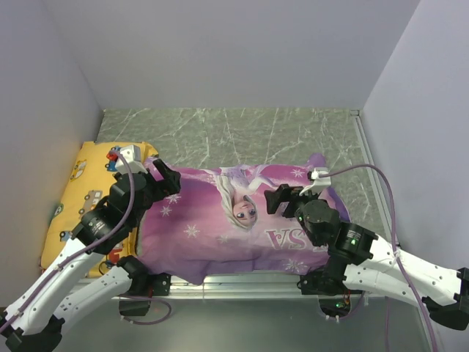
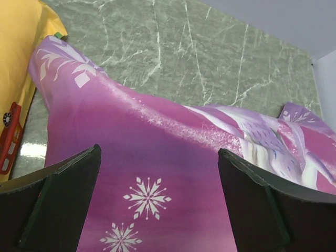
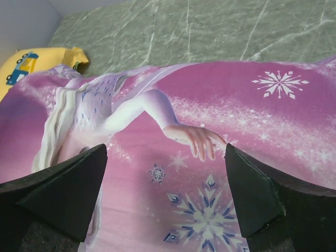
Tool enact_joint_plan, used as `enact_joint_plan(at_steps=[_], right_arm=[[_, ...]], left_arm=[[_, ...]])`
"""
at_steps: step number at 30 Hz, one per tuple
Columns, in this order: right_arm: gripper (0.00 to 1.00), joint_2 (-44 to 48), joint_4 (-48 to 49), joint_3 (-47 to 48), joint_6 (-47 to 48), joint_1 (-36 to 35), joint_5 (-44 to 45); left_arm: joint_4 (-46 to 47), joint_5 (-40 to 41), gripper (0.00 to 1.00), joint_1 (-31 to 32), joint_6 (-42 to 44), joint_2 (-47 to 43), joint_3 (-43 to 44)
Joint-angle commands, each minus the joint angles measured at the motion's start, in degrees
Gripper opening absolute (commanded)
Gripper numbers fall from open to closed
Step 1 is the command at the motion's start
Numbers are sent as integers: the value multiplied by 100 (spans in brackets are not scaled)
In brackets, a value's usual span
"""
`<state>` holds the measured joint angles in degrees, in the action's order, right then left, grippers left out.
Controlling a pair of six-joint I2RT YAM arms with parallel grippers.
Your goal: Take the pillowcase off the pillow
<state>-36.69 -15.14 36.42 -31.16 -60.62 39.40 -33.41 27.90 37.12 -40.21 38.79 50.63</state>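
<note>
The purple-pink pillowcase [image 1: 220,220] with the princess print lies plump across the near middle of the table, covering the pillow, which is hidden inside it. My left gripper [image 1: 165,178] is open and empty just above the case's left end; the left wrist view shows snowflake-printed fabric [image 2: 157,173] between the spread jaws. My right gripper [image 1: 287,198] is open and empty over the case's right part; the right wrist view shows the printed hand and snowflakes of the case [image 3: 210,157] between the jaws.
A yellow vehicle-print cushion [image 1: 73,198] lies at the left against the wall, partly under the left arm. Green marbled tabletop [image 1: 234,136] stretches behind the pillow. Grey walls close in at left, right and back. The table's metal front rail [image 1: 234,286] runs below the pillow.
</note>
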Motion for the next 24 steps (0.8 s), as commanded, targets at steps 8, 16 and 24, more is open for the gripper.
enact_joint_plan(at_steps=[8, 16, 24], right_arm=[[100, -645, -253, 523, 435, -46, -792], [97, -1690, -244, 497, 260, -775, -365], [70, -2658, -411, 909, 127, -917, 94]], left_arm=[[-500, -276, 99, 14, -259, 129, 298], [-219, -513, 99, 32, -663, 50, -246], [264, -768, 89, 32, -866, 348, -853]])
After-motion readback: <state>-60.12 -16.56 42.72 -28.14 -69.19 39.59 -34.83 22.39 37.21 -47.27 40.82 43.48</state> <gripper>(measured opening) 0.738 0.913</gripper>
